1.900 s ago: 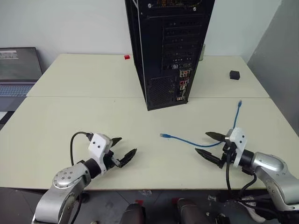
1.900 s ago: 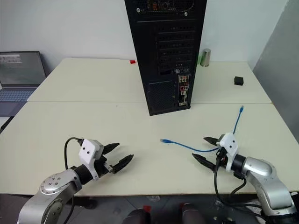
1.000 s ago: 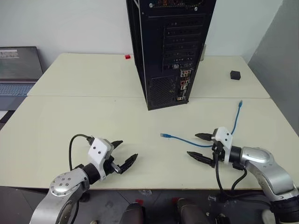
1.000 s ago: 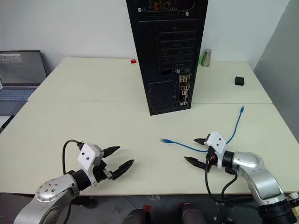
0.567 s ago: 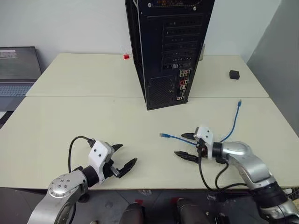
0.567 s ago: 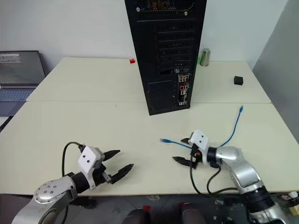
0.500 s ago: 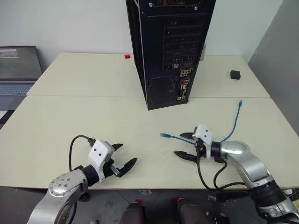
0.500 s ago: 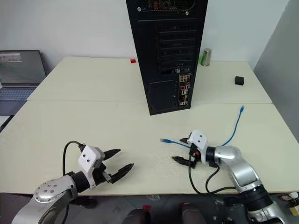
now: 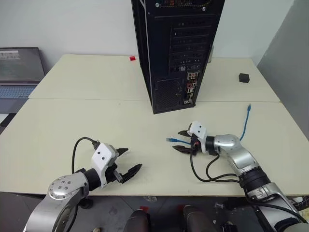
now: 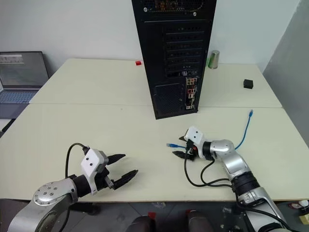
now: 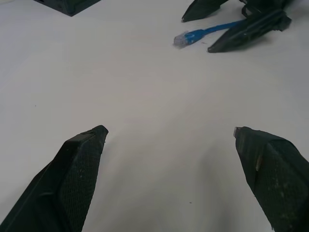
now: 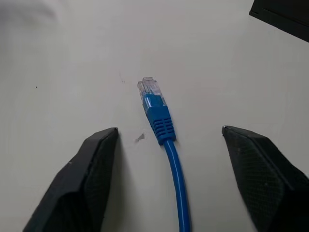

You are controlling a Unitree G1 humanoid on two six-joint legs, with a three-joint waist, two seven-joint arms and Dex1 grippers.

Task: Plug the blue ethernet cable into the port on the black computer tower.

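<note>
So the blue ethernet cable point(image 9: 227, 141) is lying flat on the cream table point(image 9: 72, 121), and its clear-tipped plug point(image 12: 153, 101) sits right between the two fingers of the right gripper point(image 9: 183, 141). In the right wrist view the cord runs straight down the middle of the gap, with bare table on either side of it. The fingers are apart and not touching the plug or the cord, so nothing is gripped. The cable's other end point(image 9: 248, 107) curls off toward the table's right edge.

The left gripper point(image 9: 126, 161) is over near the front edge of the table, well apart from the cable, fingers spread wide, holding nothing.

The black computer tower point(image 9: 176, 50) stands upright behind the plug, rear face toward the robot, with the coloured connectors and the port point(image 9: 191, 87) low on that panel. Table between plug and tower is bare. Off to the sides: a laptop point(image 9: 18, 72), a small red block point(image 9: 131, 58), a small black box point(image 9: 244, 78), a green can point(image 10: 213, 59).
</note>
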